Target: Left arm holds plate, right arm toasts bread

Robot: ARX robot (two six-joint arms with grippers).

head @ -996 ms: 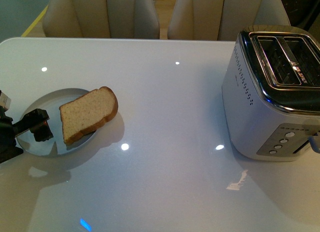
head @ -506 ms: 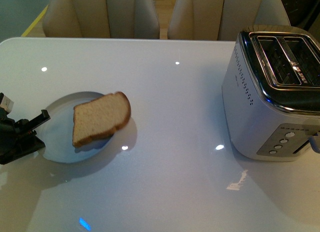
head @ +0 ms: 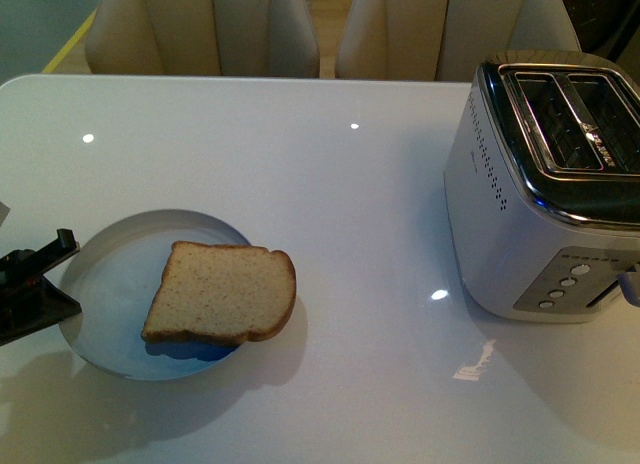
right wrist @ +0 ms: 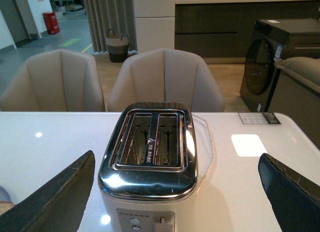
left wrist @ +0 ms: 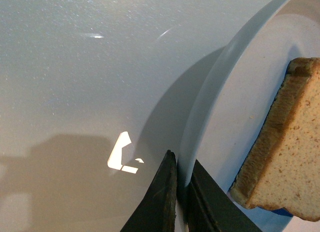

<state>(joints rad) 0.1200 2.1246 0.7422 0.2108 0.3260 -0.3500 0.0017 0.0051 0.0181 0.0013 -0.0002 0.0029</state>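
- Left wrist view: we see left gripper (left wrist: 181, 178) fingers (left wrist: 160, 202) pinched tight on the plate (left wrist: 235, 122) rim.
- Bread (head: 222, 294) lies flat on the plate, overhanging its edge toward the toaster (head: 530, 184).
- Right gripper (right wrist: 176, 159) gapes wide, empty, facing toaster.

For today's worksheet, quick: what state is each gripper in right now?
Left gripper: closed on the plate rim.
Right gripper: open, holding nothing.
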